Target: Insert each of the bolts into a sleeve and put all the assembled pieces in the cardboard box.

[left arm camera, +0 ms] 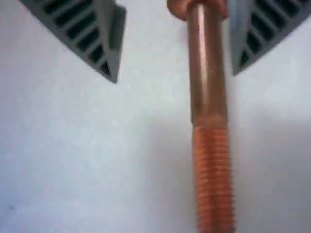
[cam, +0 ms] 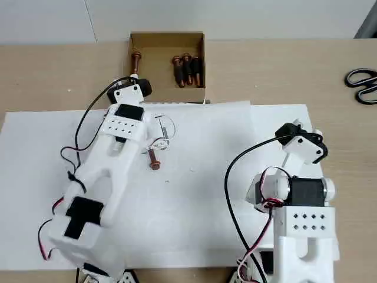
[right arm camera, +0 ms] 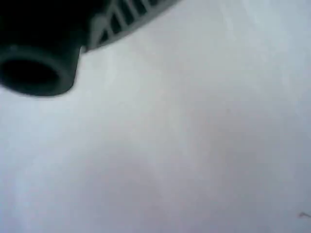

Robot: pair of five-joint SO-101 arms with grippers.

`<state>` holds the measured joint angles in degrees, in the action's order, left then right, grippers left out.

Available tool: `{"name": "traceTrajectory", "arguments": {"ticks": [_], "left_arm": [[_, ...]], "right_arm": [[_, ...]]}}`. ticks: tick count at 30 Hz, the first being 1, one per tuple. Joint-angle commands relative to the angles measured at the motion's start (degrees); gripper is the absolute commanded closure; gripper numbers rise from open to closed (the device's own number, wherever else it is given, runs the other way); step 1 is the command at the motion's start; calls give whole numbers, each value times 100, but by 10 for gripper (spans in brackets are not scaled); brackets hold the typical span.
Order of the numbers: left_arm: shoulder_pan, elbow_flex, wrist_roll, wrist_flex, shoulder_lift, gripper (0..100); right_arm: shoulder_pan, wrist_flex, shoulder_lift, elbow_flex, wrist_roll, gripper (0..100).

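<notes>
A copper bolt (left arm camera: 209,121) lies on the white paper between the grey fingers (left arm camera: 92,34) of my left gripper (left arm camera: 172,48), which is open and low over it, the bolt closer to one finger. From above, that bolt (cam: 154,159) lies just in front of the left gripper (cam: 159,140), mid-table. A black sleeve (right arm camera: 36,73) hangs above the paper, with my right gripper shut on it; one ribbed finger (right arm camera: 126,17) shows beside it. The right arm (cam: 303,147) stands folded at the right. The cardboard box (cam: 168,36) at the back holds several copper-and-black pieces (cam: 186,69).
A white paper sheet (cam: 200,194) covers most of the wooden table. Scissors (cam: 362,82) lie at the far right edge. Black cables (cam: 235,177) loop from both arms over the paper. Open room lies between the two arms.
</notes>
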<state>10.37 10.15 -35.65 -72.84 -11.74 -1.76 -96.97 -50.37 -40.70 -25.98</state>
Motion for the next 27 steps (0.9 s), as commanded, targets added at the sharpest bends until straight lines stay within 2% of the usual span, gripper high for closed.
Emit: {"name": "traceTrajectory", "arguments": {"ticks": [1, 8, 13, 23, 27], "left_arm": [[-9, -382, 18, 53, -229, 852], [-44, -453, 18, 53, -501, 857], [-202, -435, 18, 53, -615, 1000], [-255, -532, -18, -290, -703, 994], [-264, -884, -879, -932, -123, 994]], "right_arm": [[57, 75, -119, 35, 44, 995], [57, 75, -119, 35, 44, 995], [66, 75, -119, 35, 44, 995], [66, 75, -119, 35, 44, 995], [66, 75, -119, 35, 44, 995]]}}
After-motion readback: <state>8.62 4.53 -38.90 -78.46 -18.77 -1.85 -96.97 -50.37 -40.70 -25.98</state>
